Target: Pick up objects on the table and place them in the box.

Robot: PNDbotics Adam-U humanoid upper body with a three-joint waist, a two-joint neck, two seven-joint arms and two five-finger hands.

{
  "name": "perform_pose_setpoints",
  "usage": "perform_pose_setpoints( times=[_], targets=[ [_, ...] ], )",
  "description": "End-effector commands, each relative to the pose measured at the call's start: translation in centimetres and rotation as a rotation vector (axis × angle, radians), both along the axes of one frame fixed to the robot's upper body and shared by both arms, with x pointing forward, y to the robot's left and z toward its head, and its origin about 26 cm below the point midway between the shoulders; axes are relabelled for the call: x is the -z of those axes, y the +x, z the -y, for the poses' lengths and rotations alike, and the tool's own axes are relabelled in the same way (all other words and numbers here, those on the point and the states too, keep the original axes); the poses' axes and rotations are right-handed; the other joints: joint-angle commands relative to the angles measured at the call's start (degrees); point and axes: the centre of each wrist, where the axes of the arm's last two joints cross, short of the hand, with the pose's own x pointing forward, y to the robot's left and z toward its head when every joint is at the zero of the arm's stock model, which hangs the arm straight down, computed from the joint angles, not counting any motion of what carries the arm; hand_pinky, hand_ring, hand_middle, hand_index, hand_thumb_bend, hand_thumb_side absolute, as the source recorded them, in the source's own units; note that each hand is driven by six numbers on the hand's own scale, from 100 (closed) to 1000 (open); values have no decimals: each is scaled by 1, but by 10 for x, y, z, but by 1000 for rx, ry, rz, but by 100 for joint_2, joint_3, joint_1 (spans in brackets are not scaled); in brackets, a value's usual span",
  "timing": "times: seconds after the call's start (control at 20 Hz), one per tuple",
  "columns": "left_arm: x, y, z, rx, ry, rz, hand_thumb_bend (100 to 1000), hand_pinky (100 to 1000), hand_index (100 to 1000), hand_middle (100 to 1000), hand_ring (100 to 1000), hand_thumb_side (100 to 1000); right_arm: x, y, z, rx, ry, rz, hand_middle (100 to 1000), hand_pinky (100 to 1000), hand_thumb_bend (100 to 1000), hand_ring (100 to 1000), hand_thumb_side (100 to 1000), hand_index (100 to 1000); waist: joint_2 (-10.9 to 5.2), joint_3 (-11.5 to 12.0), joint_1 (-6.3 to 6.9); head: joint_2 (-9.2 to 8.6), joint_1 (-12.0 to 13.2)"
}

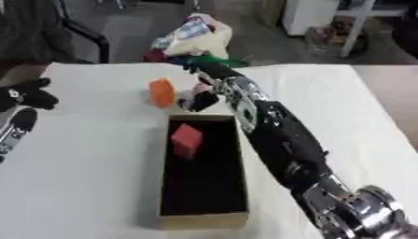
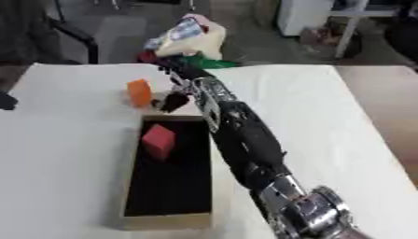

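Right hand (image 1: 202,95) is reaching past the box's far end, fingers spread open near something pinkish; can't tell if it's gripping. Box (image 1: 202,218) is already holding a red block (image 1: 186,140). Orange block (image 1: 162,92) is standing just left of the hand, so a swing risks toppling it. Left hand (image 1: 26,94) is idling open at the left edge.

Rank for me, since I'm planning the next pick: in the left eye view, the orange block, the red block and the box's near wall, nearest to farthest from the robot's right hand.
1. Orange block, on the table just left of the right hand.
2. Red block, inside the box, nearer the camera than the hand.
3. Box's near wall, at the bottom of the view.
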Motion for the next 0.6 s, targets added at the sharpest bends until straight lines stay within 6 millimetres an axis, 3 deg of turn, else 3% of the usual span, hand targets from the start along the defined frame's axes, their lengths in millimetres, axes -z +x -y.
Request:
perform_pose_setpoints(
  times=[0.05,0.2,0.6],
  targets=[
    [-12,-1,0,8,8,36,100,762,958,693,710,1000,-12,5,8,64,-35,71,871,831,296,846,411,962,-71,25,45,-55,-44],
    [-12,-1,0,9,13,34,100,763,959,693,710,1000,-11,8,20,125,-50,66,871,832,278,850,381,949,-62,48,36,-71,-58],
    [-11,-1,-1,11,20,29,100,763,959,692,709,1000,-24,13,44,249,-33,48,870,831,287,852,402,944,-60,107,15,-83,-109]
  ],
)
